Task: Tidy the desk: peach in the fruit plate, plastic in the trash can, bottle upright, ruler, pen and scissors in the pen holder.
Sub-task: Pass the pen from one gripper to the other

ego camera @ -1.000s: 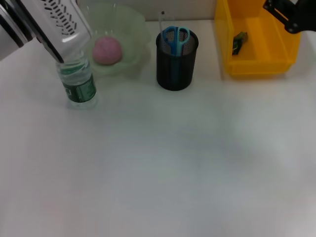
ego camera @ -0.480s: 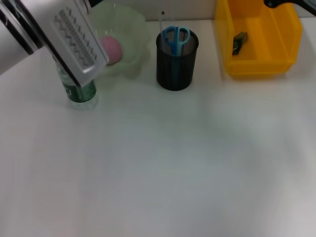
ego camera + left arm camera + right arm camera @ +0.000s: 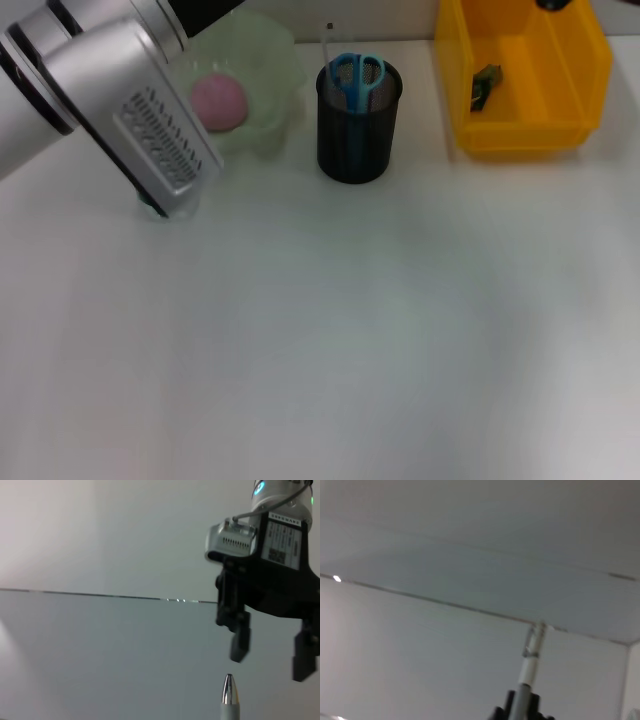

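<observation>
My left arm [image 3: 150,140] reaches over the table's back left, and its black gripper end runs off the top edge. It hides the bottle except for the base [image 3: 165,210]. The pink peach [image 3: 218,100] lies in the pale green fruit plate [image 3: 275,60]. The black mesh pen holder [image 3: 358,130] holds the blue-handled scissors [image 3: 357,75] and a thin upright stick [image 3: 327,40]. A dark plastic scrap [image 3: 485,85] lies in the yellow bin [image 3: 525,135]. My right gripper [image 3: 270,660] shows open and empty in the left wrist view, and only a dark bit of it [image 3: 555,4] shows in the head view.
A silver pen tip [image 3: 229,695] pokes up at the bottom of the left wrist view. The right wrist view shows only wall, ceiling and a thin upright rod [image 3: 532,650] between black gripper fingers. The white table [image 3: 350,330] stretches forward of the objects.
My left arm has swung forward and right over the bottle, covering most of it. My right arm has moved almost fully out of the head view's top edge.
</observation>
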Robot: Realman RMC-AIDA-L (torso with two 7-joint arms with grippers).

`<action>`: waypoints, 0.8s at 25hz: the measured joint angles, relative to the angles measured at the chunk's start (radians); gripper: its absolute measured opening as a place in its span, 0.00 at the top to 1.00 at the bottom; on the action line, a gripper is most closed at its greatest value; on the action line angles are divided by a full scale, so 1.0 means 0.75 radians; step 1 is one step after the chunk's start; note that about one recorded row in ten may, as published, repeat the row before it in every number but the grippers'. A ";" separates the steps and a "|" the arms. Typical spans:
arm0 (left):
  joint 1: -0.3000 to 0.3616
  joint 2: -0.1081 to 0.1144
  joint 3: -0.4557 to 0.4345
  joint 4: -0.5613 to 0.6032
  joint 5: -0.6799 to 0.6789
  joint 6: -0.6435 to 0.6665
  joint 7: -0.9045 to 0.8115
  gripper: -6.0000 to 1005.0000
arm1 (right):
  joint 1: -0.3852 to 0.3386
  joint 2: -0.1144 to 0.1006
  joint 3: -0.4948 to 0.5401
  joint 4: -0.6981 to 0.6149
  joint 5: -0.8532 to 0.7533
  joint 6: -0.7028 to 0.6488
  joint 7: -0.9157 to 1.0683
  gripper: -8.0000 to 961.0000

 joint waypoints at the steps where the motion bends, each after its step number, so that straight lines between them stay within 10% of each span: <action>1: 0.000 0.000 0.000 0.000 0.000 0.000 0.000 0.86 | 0.000 0.000 0.000 0.000 0.000 0.000 0.000 0.48; 20: 0.002 -0.002 0.036 -0.065 -0.067 0.139 0.105 0.86 | 0.043 -0.078 0.045 -0.038 -0.047 -0.186 0.064 0.48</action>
